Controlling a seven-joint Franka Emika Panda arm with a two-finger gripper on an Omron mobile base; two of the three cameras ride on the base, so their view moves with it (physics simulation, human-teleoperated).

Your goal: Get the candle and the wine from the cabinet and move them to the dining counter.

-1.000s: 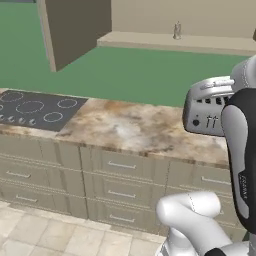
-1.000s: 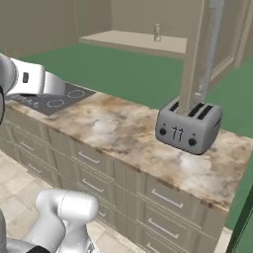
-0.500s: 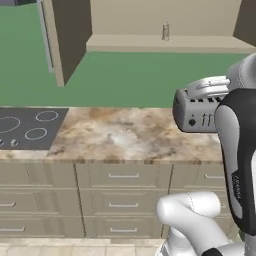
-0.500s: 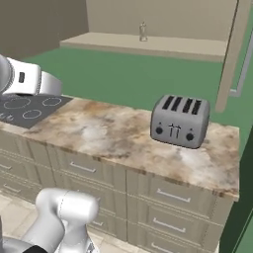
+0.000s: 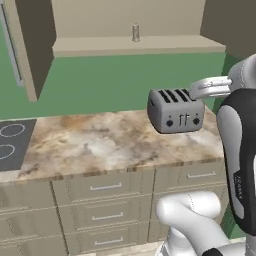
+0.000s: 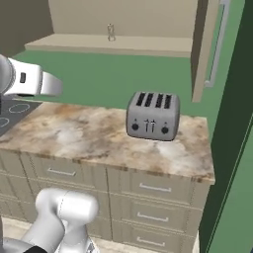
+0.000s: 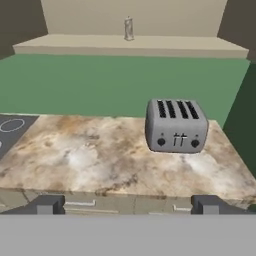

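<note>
— How is the arm posed?

— It is raised and drawn back in front of the worktop (image 5: 100, 142); a white link is seen beside the toaster (image 5: 175, 110) in the left base view, and the dark upper arm stands at that view's right edge. In the hand view the gripper (image 7: 127, 205) is aimed over the worktop toward the cabinet (image 7: 125, 45), its two dark fingertips (image 7: 47, 204) set wide apart with nothing between them (the jaws are spread, nothing is gripped).

— What room is left for moving?

— A broad bare stretch of marbled stone is seen left of the toaster, bounded by the cooktop (image 5: 12, 145) at the left. The toaster is set near the worktop's right end. The cabinet doors are swung open at both sides: one door (image 5: 30, 45) at the left, another (image 6: 202, 49) at the right, so that the shelf front is unobstructed.

— And the task's things?

— One small pale object, taken for the candle (image 7: 128, 28), is standing upright on the cabinet shelf, well back from the shelf's front edge. It is too small for its shape to be made out. The cabinet's upper part is cut off by the frame.
</note>
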